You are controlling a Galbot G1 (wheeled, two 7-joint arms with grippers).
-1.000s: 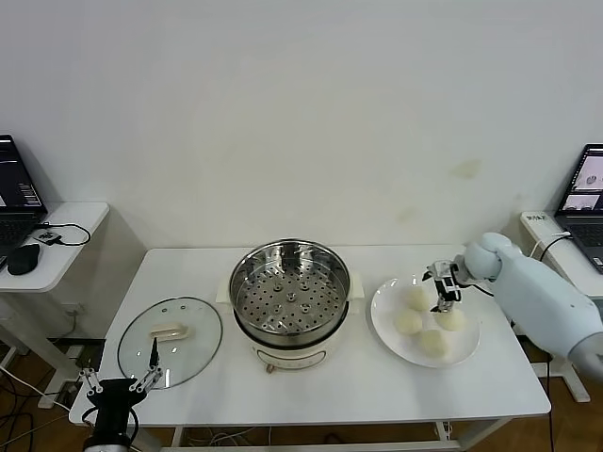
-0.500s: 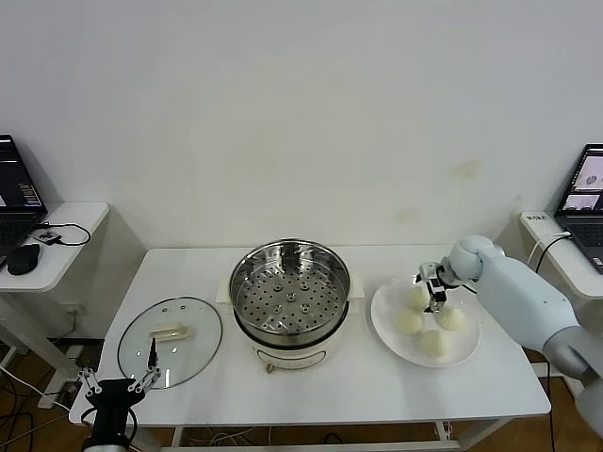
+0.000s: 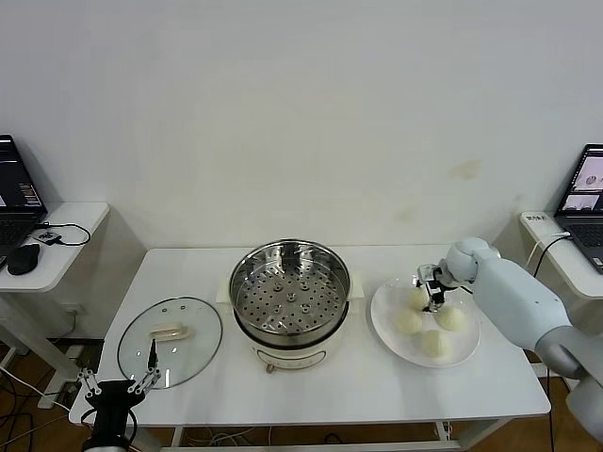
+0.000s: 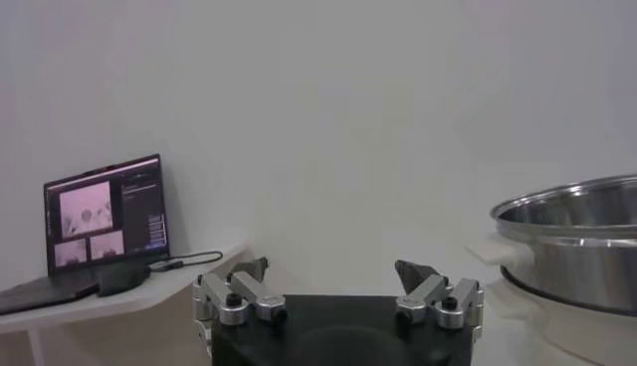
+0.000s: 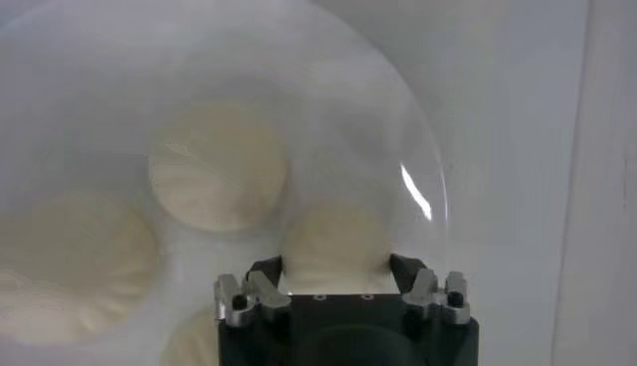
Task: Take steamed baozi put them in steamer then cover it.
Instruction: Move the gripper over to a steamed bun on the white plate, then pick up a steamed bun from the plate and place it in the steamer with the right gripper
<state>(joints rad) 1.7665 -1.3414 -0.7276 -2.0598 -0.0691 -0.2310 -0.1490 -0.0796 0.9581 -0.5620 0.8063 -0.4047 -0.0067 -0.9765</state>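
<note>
- Four steamed baozi (image 3: 418, 298) sit on the white plate (image 3: 385, 320), which lies at 3 o'clock of the steamer (image 3: 290, 301) on the tabletop (image 3: 377, 386); none is in the pot yet, so the loading step has not delivered a bun.
- Largest change over the last second: the right fingers began to close, the right gripper (image 3: 431, 294) sinking slightly over the 12 o'clock bun on the plate.
- Right arm pose now: shoulder shell at the plate's 2 o'clock edge, wrist bent down, gripper pointing steeply onto the plate.
- Right fingers (image 5: 261, 280): they have been narrowing, and the wrist view shows them set on either side of one bun (image 5: 333, 249), at or very near its flanks. Judgement: closing on that bun, grip not confirmed, bun not lifted.
- Meaning for the task: first pick appears to be in progress. Next would be a lift and a carry toward 9 o'clock, over the steamer rim to the perforated tray.
- Steamer unchanged: tray bare, pot uncovered.
- The cover (image 3: 170, 340) is unchanged, lying flat on the tabletop at 9 o'clock of the steamer, handle up.
- Left gripper (image 3: 115, 385) is parked well above the tabletop, at 6 o'clock of the cover, no movement; its fingers (image 4: 242, 290) stand wide apart, holding nothing.
</note>
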